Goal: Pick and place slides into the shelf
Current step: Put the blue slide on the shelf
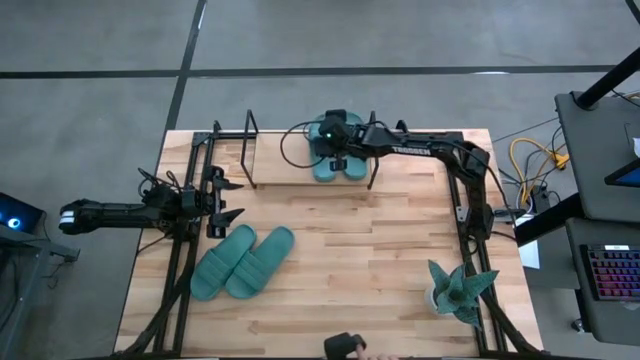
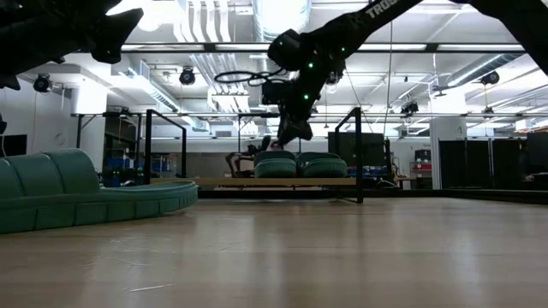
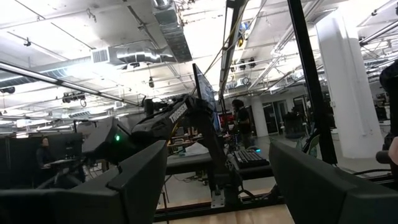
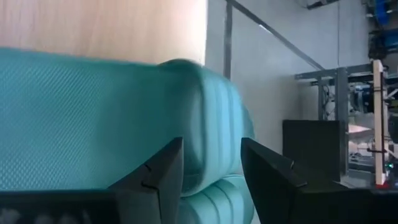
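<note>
Two teal slides lie side by side on the right part of the shelf, a black rod rack with a light board along the table's far edge. In the low view they rest soles down on the board. My right gripper hovers just above them, open, its fingers pointing down over a ribbed strap; a gap shows under the fingertips. Two more slides lie flat on the table at the near left. My left gripper waits open, level, left of the shelf.
A teal spiky ornament stands near the table's near right corner. Black frame rods run along both side edges. The left part of the shelf board is bare. A dark object sits at the near edge. People stand in the room behind.
</note>
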Robot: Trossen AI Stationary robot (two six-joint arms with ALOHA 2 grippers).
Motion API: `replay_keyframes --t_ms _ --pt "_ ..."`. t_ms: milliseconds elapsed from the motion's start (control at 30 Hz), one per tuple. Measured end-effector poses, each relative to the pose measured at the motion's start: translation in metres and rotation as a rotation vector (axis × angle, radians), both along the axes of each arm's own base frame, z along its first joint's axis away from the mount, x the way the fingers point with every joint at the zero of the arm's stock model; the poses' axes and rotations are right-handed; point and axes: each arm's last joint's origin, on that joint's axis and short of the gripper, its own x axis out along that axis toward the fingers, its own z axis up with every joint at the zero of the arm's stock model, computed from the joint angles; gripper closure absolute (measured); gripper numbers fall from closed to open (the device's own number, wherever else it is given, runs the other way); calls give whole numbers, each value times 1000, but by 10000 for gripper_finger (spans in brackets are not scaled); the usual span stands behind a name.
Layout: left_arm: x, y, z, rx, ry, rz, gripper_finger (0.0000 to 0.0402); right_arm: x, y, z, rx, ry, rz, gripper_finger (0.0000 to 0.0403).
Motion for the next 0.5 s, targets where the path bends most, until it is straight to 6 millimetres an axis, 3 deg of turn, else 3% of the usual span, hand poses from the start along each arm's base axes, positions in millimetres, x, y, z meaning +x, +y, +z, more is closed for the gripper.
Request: replay_keyframes --t_ms 500 --pt "0 0 0 0 -1 1 133 4 -3 -13 -60 62 12 260"
